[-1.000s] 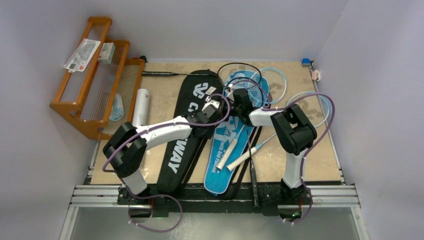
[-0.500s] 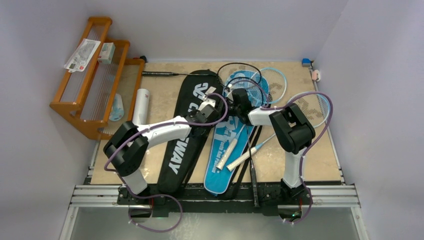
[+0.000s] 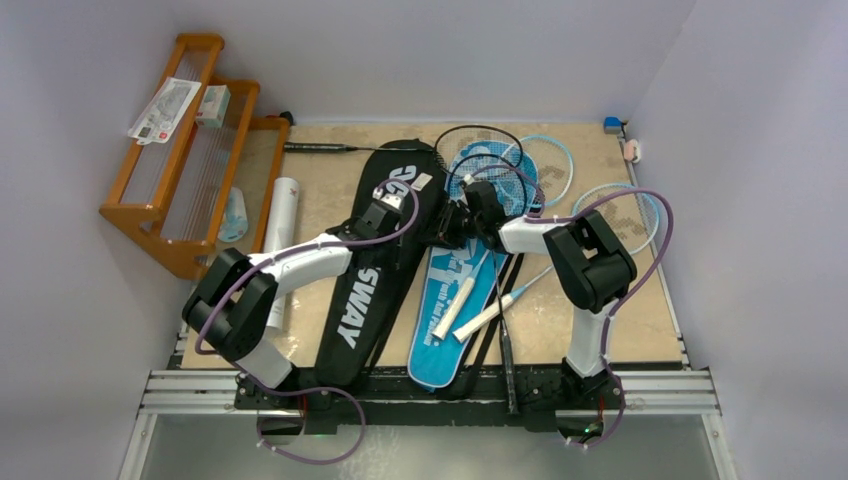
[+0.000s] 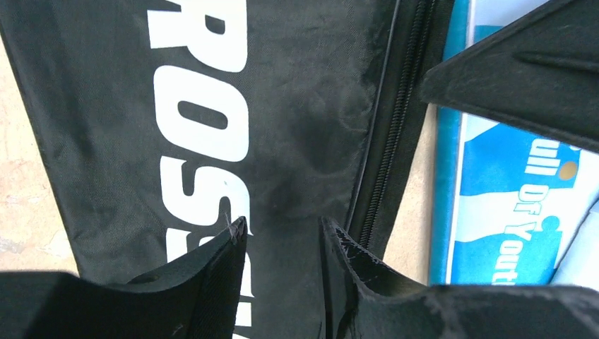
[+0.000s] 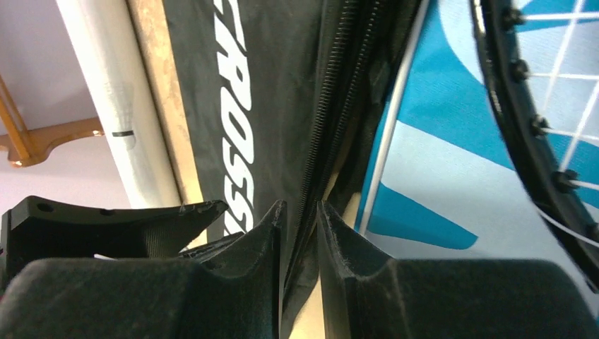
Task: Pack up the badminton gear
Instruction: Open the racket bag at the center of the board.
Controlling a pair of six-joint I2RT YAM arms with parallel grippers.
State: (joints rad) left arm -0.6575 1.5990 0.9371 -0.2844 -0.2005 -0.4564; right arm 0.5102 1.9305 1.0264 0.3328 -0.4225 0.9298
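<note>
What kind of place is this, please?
Probably a robot test enclosure: plain walls close around one small table, with a left arm and right arm bolted to a metal rail.

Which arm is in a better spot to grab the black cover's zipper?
Right, probably: the right gripper straddles the zipper of the black CROSSWAY cover, while the left gripper hangs open over fabric beside it.
</note>
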